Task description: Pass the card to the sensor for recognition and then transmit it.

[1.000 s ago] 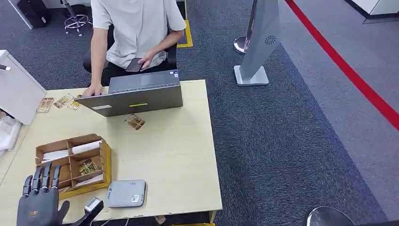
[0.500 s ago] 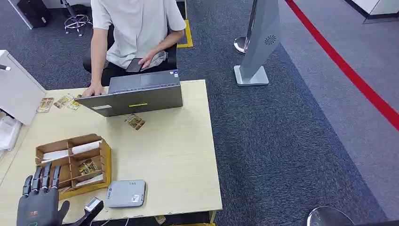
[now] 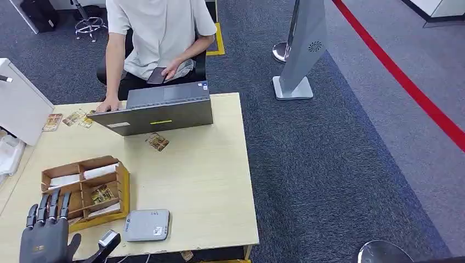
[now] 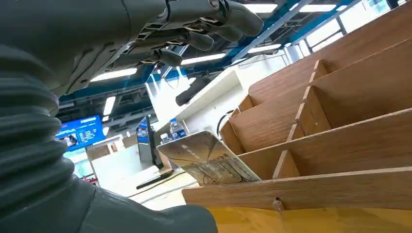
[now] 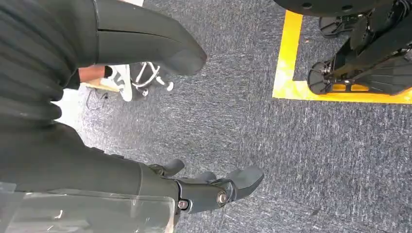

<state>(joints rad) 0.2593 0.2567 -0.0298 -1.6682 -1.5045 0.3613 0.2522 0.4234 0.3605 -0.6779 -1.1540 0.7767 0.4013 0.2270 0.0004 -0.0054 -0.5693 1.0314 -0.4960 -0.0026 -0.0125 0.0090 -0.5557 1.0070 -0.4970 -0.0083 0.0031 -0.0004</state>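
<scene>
The left hand [image 3: 46, 233] hovers over the near left corner of the table [image 3: 203, 181], fingers spread and straight, holding nothing, its fingertips at the near edge of the wooden tray [image 3: 85, 192]. In the left wrist view the tray's compartments rise just beside the hand, and a card [image 4: 209, 158] leans tilted in one of them; the head view shows a card [image 3: 102, 194] in a middle compartment. Another card [image 3: 158, 142] lies flat on the table just in front of the laptop [image 3: 156, 112], and more cards [image 3: 68, 119] lie near the far left edge. The grey sensor [image 3: 146, 225] sits beside the tray near the front edge. The right hand [image 5: 204, 187] hangs over carpet, fingers apart, empty. A person [image 3: 159, 33] sits behind the laptop holding a phone [image 3: 157, 75].
</scene>
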